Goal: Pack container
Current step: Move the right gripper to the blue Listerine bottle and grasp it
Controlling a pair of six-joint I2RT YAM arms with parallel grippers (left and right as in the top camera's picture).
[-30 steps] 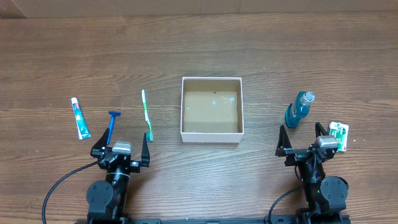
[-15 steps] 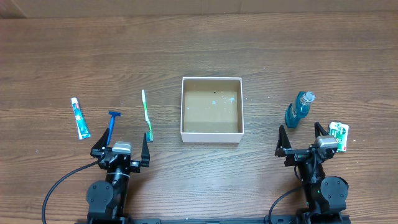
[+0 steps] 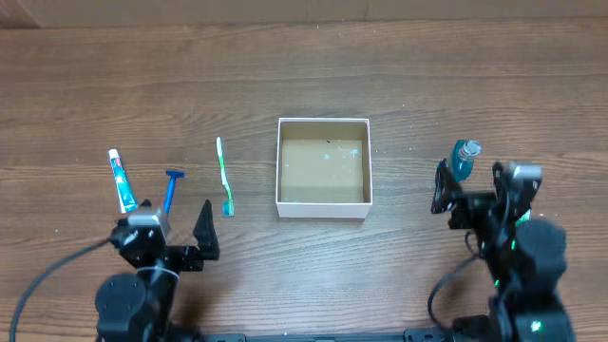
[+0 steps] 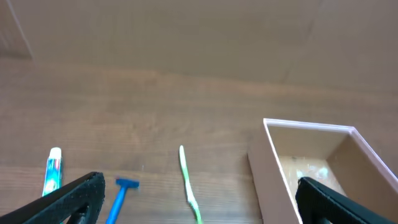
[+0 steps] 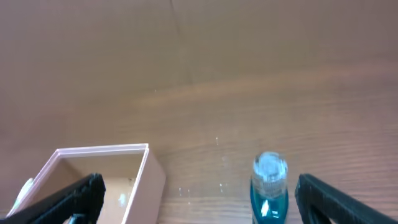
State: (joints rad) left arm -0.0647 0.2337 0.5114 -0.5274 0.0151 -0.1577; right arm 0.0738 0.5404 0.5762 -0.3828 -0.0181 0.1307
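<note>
Left of the container (image 3: pixel 323 209), your toothpaste tube (image 3: pixel 121 182), blue razor (image 3: pixel 171 188) and green toothbrush (image 3: pixel 223 177) lie flat and apart, likely spaced for single picks. Your left gripper (image 3: pixel 163 228) hovers near them, jaws apart and empty. The container sits centred on the counter (image 3: pixel 304 85), nothing packed yet. Right of it, your right gripper (image 3: pixel 470 195) faces the standing blue bottle (image 3: pixel 464 160), jaws apart and empty.
</note>
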